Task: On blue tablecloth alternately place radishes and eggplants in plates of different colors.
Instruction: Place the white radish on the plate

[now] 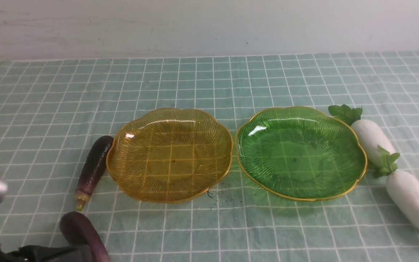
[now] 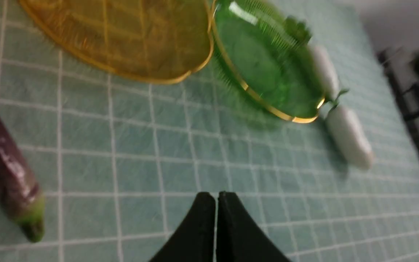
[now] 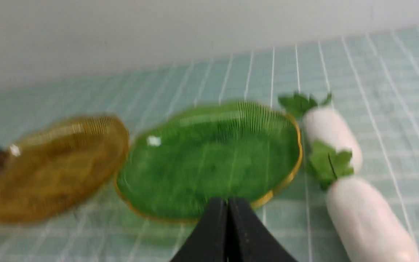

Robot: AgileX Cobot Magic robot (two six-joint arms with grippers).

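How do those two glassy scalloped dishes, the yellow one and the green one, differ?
The amber-yellow ribbed dish sits on the robot's left, the green ribbed dish on its right. A slim dark purple eggplant lies beside the amber one's outer edge; a far white radish and a near white radish, both with green leaves, lie along the green one's. Both dishes are empty, scalloped, gold-rimmed and look equal in size.
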